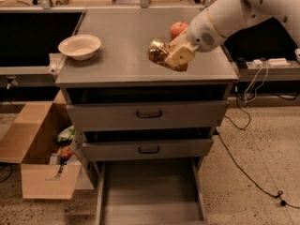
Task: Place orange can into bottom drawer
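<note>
**Can held above the cabinet top, bottom drawer open below**

The gripper point(172, 58) sits in the upper middle of the frame, just right of centre, above the grey cabinet top point(122, 55). Its beige fingers are clamped on the orange can point(157, 51), which lies tilted in the grasp with its gold-brown side facing left. The white arm point(225, 13) reaches in from the upper right corner.

Just behind the gripper, toward the top of the frame, a red-orange apple point(178, 29) rests on the cabinet top. A white bowl point(79, 46) stands at the left side of the same surface, well apart from the can.

Below the top are 2 upper drawers point(145, 115), each with a black handle, both pulled out slightly. The bottom drawer point(150, 191) is pulled far out at the bottom centre of the frame, its flat grey floor bare.

A cardboard box point(33, 149) stands open at the lower left, beside the cabinet. Cables point(243, 168) trail across the speckled floor at the right.
</note>
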Action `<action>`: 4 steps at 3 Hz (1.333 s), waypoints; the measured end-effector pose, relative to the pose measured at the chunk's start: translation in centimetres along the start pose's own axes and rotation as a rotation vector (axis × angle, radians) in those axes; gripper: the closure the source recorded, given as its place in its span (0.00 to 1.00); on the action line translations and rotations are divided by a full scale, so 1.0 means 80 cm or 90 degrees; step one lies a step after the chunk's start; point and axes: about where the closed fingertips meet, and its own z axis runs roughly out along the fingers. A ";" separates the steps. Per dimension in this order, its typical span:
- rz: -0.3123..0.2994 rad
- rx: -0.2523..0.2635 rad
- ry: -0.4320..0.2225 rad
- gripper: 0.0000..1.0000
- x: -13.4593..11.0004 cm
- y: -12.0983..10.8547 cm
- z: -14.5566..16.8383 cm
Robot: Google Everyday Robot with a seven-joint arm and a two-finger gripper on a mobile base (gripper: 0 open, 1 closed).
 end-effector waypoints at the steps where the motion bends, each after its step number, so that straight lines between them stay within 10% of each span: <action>1: -0.091 -0.105 0.024 1.00 0.026 0.071 0.013; 4: -0.108 -0.118 0.031 1.00 0.043 0.082 0.029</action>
